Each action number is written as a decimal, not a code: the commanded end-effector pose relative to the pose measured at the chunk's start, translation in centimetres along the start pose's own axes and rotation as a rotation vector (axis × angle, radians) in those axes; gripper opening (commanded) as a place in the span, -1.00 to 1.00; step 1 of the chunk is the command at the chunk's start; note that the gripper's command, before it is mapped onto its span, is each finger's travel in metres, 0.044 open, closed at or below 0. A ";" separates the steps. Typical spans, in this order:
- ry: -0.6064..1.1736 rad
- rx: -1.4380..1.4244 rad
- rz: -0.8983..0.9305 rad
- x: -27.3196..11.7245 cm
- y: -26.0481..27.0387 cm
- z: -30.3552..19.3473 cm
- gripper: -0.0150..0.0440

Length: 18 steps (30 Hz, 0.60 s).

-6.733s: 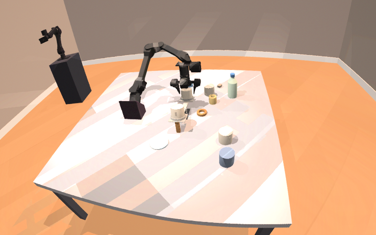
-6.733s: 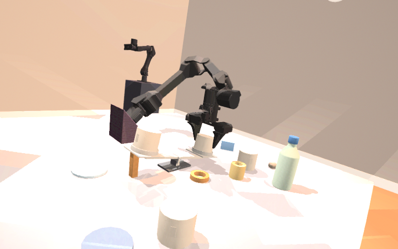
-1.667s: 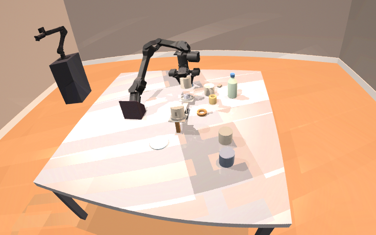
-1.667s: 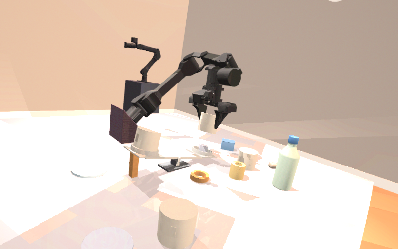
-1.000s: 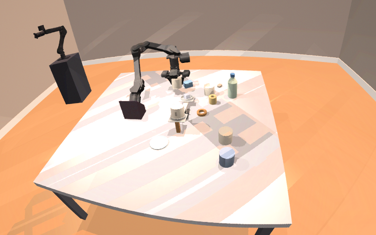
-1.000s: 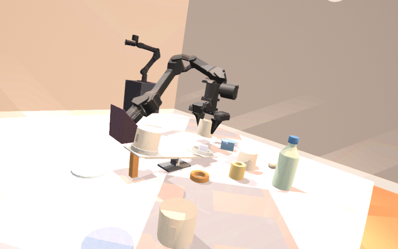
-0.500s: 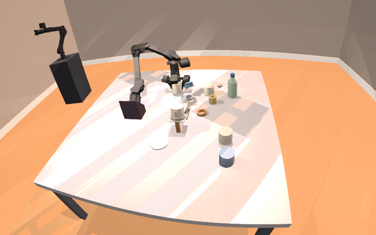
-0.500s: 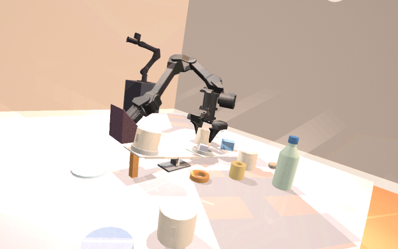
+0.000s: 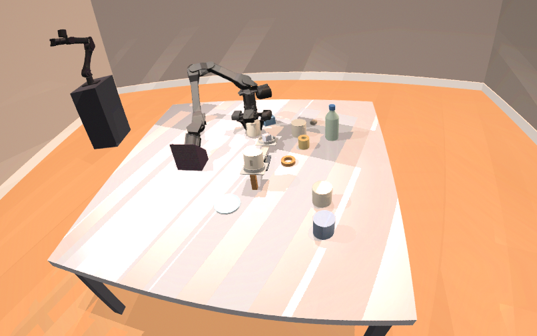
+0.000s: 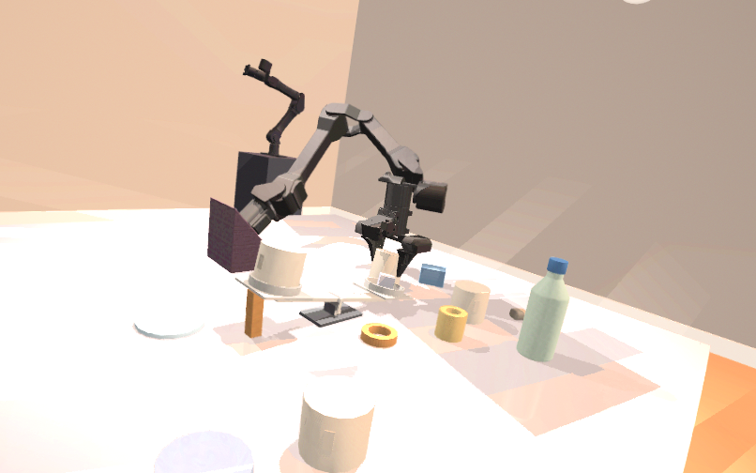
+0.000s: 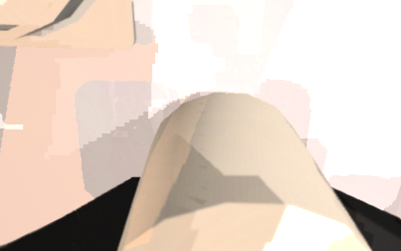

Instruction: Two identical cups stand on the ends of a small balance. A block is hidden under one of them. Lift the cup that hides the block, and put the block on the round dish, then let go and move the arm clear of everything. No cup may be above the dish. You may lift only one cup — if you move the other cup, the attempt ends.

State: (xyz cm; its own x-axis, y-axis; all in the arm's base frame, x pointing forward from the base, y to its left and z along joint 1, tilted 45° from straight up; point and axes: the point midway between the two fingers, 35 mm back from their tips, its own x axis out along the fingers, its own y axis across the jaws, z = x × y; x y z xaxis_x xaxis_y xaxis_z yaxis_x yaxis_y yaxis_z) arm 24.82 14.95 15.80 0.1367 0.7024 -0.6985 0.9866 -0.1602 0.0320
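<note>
One cup (image 9: 252,129) (image 10: 383,265) (image 11: 236,169) low over the pale tabletop (image 9: 170,234) (image 10: 104,376)

Wrist view: near end of the held cup (image 9: 253,129) (image 10: 383,264) (image 11: 231,164) runs off the bottom edge, and both fingertips are hidden. Exterior view cuts off the dark blue cylinder (image 9: 323,225) (image 10: 203,455) at the bottom; gripper (image 9: 252,125) (image 10: 388,265) hides part of the cup. Top view: balance base (image 9: 267,162) (image 10: 331,313) mostly blocked.

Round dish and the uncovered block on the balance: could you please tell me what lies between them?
The other cup, on its end of the balance, as the exterior view shows.
</note>
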 end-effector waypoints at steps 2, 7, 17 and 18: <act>0.000 -0.003 0.000 0.0 0.0 0.0 -0.05; 0.000 -0.003 0.000 0.0 0.0 0.0 0.40; -0.008 0.002 0.001 -4.6 0.2 0.1 1.00; -0.007 0.003 0.002 -5.3 0.1 0.1 1.00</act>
State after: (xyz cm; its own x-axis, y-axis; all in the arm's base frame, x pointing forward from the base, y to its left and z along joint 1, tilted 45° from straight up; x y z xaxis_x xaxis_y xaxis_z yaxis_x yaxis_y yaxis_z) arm 24.42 12.54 17.58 0.1231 0.6935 -0.7098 0.9871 -0.1597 0.0152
